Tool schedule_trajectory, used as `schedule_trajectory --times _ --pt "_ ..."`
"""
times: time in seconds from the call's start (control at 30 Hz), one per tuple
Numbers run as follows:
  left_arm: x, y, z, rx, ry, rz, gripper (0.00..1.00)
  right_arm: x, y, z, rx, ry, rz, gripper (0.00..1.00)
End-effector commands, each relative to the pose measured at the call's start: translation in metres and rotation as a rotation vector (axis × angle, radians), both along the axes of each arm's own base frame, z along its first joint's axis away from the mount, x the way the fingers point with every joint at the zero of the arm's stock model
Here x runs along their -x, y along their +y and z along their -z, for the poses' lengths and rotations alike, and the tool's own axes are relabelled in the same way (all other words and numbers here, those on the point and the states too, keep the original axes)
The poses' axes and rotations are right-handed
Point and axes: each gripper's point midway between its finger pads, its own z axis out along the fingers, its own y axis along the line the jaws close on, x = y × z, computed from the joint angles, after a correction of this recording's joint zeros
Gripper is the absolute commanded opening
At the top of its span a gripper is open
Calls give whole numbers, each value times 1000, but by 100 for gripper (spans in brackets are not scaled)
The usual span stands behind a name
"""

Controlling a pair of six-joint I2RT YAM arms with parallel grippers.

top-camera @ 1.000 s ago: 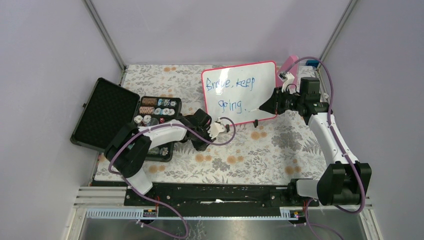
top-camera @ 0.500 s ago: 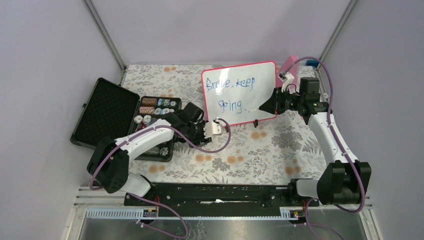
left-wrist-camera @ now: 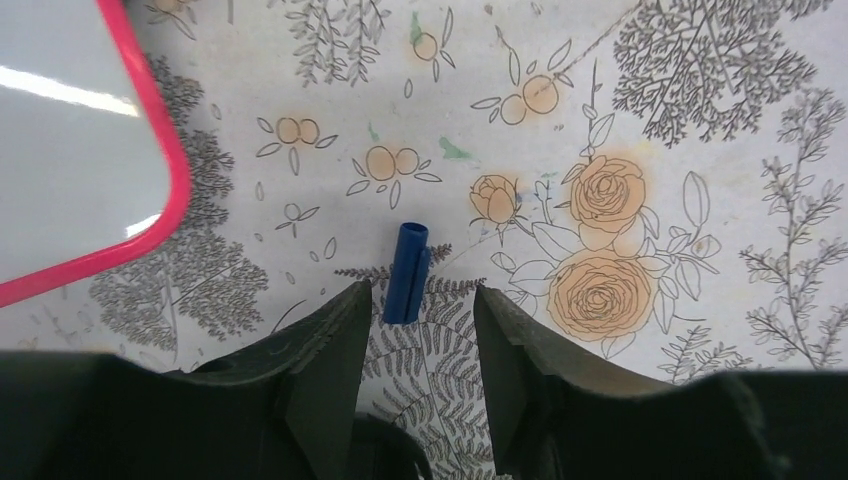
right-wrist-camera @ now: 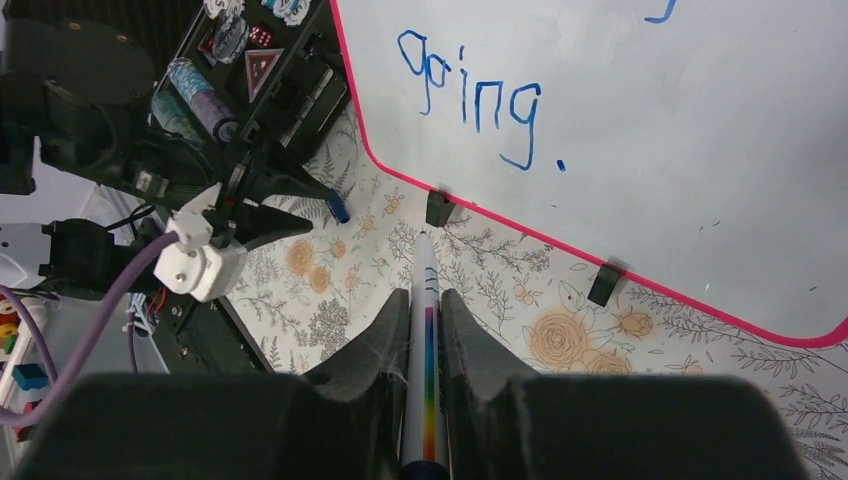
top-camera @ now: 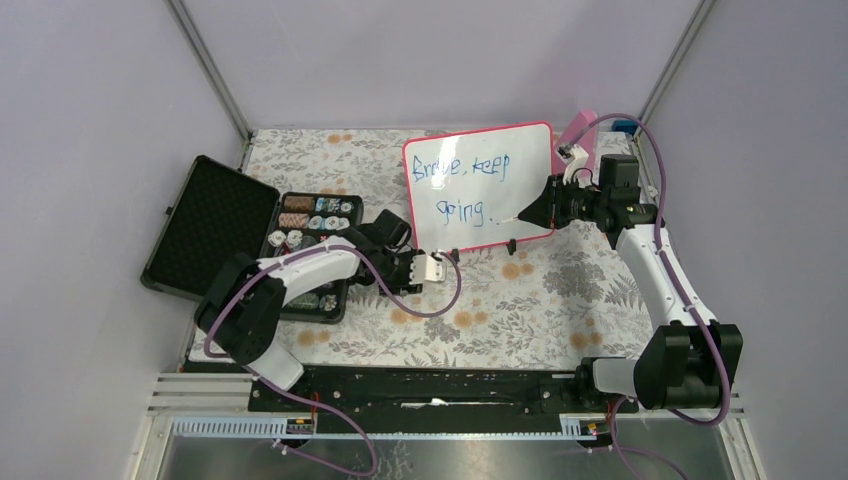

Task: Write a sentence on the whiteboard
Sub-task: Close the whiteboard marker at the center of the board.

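Flowered cloth [top-camera: 560, 290] covers the table, with plain lilac walls around it. At about 12 o'clock from the cloth's middle stands the whiteboard [top-camera: 520, 190], leaning back on its two black feet [right-wrist-camera: 438, 208]. The sentence [top-camera: 465, 168] sits on it in blue, two lines reading roughly "Brave, keep going.", so the writing looks finished.

I judge the board light and stiff, with a slick face. A push would likely slide or tip it on those small feet, and a touch would smear the ink. The pink frame edge is the place to take hold, never the written face.

At 4 o'clock of the board, the right claw [right-wrist-camera: 425, 305] is clamped narrow on one marker [right-wrist-camera: 422, 265], whose tip hangs bare just off the board's lower edge. At 7 o'clock of the board, the left claw [left-wrist-camera: 420, 300] stands part-wide and low over the cloth, holding nothing. One blue cap [left-wrist-camera: 407, 270] lies flat between its fingertips with a gap on each side.

At 9 o'clock lies one black case [top-camera: 210, 225], lid thrown open and its tray full of small items. One pink object [top-camera: 580, 128] peeks out behind the board at 2 o'clock.
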Motion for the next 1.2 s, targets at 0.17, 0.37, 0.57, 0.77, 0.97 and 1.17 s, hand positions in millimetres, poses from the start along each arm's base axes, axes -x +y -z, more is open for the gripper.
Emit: schedule_trajectory --times 0.17,0.37,0.57,0.77,0.97,1.17 --pt "-16 4 31 -11 -40 42 48 -1 3 -8 -27 -31 -28 0" --pt "-11 9 40 -47 -5 73 36 -1 4 -8 -28 -31 -29 0" --pt "-8 9 40 -50 28 35 14 -1 3 -8 -24 -34 -28 0" --pt "1 2 9 16 103 -70 4 2 6 -5 -44 -15 -43 0" --pt "17 -21 -41 188 183 -129 0 9 17 -8 -135 18 -75 0" --pt "11 -43 -86 329 219 -195 0 21 36 -9 -207 56 -159 0"
